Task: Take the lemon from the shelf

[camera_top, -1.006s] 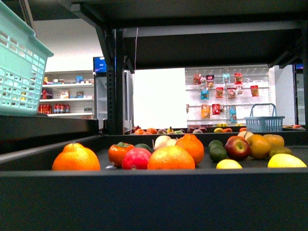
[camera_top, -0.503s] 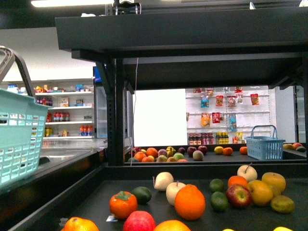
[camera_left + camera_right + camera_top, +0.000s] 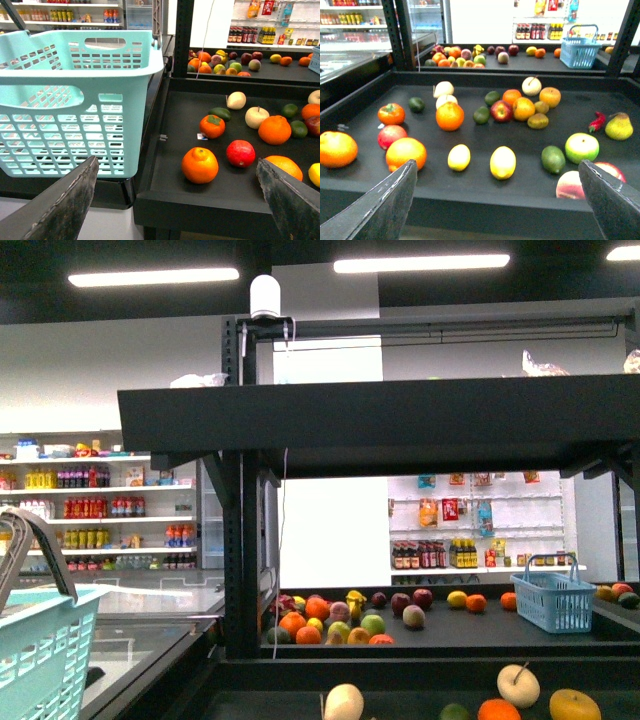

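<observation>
- The right wrist view, not the front view, shows the lemon lying on the shelf.
- The left hand and the right hand gape wide and empty, facing the shelf.

The basket is cut off by frame edges.

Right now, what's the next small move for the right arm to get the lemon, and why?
Probably ease the right pincer forward and down toward the lemon on the shelf. Its jaws stand open and empty, and that lemon lies near the deck's front edge, roughly centred between them, touching no other fruit.
</observation>
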You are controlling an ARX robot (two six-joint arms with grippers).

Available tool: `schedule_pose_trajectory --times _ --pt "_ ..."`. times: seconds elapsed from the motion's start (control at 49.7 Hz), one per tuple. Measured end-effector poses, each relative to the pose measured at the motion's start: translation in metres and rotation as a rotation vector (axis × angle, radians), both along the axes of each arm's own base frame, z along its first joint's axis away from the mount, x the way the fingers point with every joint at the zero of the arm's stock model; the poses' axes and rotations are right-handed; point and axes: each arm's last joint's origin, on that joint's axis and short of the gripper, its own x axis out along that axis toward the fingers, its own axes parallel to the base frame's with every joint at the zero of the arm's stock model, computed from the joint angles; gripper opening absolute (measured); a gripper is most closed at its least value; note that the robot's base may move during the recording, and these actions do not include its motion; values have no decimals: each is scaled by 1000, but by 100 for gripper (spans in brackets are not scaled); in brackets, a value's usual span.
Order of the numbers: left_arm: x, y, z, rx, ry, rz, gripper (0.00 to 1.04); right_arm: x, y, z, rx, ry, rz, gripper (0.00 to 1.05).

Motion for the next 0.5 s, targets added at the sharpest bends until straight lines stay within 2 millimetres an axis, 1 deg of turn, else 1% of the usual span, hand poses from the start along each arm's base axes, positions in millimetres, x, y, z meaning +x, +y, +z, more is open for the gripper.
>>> schedule_pose_trajectory --times 0.443,0.503 --pt "0 0 0 0 0 0 97 0 0 0 0 0 -1 97" --pt "0 -1 -2 -90 82 -29 97 0 0 0 0 0 -1 97"
